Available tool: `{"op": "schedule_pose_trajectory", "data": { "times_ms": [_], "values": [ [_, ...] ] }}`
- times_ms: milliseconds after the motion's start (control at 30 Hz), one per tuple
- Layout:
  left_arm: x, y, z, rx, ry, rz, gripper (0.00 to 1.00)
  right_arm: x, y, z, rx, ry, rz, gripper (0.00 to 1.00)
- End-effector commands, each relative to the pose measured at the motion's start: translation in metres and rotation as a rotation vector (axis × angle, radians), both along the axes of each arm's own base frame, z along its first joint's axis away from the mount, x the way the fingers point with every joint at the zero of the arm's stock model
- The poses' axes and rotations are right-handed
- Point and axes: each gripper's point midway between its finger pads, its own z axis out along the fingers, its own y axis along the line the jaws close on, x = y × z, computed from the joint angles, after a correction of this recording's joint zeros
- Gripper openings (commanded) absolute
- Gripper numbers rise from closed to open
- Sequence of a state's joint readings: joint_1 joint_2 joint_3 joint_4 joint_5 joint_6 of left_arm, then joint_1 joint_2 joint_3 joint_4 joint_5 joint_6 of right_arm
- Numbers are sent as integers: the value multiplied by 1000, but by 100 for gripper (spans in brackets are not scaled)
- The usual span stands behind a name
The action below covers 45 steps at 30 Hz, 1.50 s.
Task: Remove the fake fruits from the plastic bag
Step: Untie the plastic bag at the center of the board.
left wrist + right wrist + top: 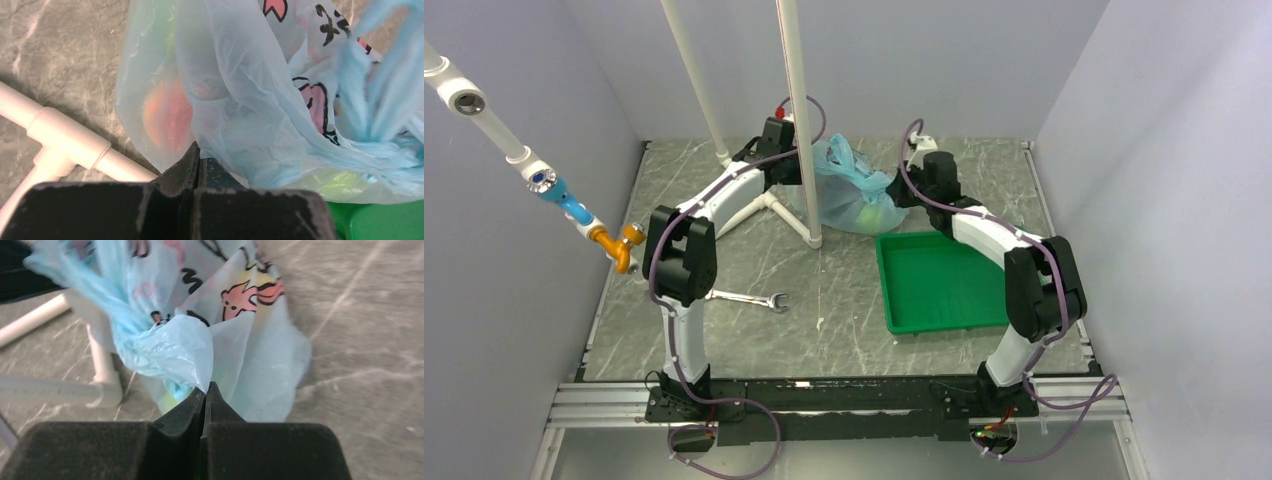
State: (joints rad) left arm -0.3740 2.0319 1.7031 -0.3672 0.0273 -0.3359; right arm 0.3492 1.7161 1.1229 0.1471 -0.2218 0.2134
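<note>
The light-blue plastic bag [844, 190] sits at the back of the table, knotted at the top, with fruits inside. My left gripper [794, 165] is at its left side and my right gripper [902, 190] at its right side. In the left wrist view the jaws [198, 150] are closed with the bag's film [240, 100] at their tip. A peach-coloured fruit [167, 117] and a green fruit [325, 182] show through the film. In the right wrist view the jaws [206, 387] are closed on a fold of the bag [175, 345]. A yellow-green fruit [167, 401] shows behind it.
A rigid green tray [939, 285] lies just in front of the bag, and its edge shows in the left wrist view [380, 220]. A white pipe stand [799, 120] rises close to the bag's left side. A wrench [749, 298] lies front left.
</note>
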Motion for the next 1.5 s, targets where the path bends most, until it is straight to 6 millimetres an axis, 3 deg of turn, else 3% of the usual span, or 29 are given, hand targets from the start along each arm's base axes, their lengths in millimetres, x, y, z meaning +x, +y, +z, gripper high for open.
{"op": "schedule_pose_trajectory", "data": {
  "times_ms": [0, 100, 167, 367, 500, 567, 733, 867, 967, 1067, 1200, 1333, 1467],
  "values": [
    [1, 3, 47, -61, -84, 31, 0, 22, -34, 34, 26, -102, -169, 0],
    [-4, 2, 40, -63, -48, 16, 0, 23, -34, 34, 15, -86, -174, 0],
    [-6, -4, 38, -83, -31, -10, 0, 24, -23, 45, 41, -74, -127, 3],
    [-19, -23, 24, -158, 47, -83, 0, 14, -4, 80, 153, -23, -116, 48],
    [-27, -18, 19, -127, 77, -100, 0, 3, 2, 94, 289, 22, -159, 66],
    [-29, -17, 18, -112, 78, -113, 0, -2, 7, 99, 339, 61, -187, 70],
    [-42, -12, 7, -88, 120, -127, 0, -23, 32, 121, 513, 138, -230, 71],
    [-45, -13, 16, -88, 111, -127, 0, -35, 39, 112, 695, 222, -327, 70],
    [-42, -21, 34, -102, 65, -169, 0, -31, 32, 93, 784, 292, -437, 70],
    [-44, -15, 21, -84, 106, -139, 0, -25, 35, 80, 812, 350, -448, 70],
    [-48, -28, 5, -139, 132, -170, 0, -19, 42, 65, 853, 387, -447, 69],
    [-52, -40, 8, -197, 172, -203, 0, -7, 53, 50, 866, 418, -437, 65],
    [-49, -27, 22, -139, 111, -181, 0, 0, 48, 34, 897, 414, -492, 50]
  ]
}}
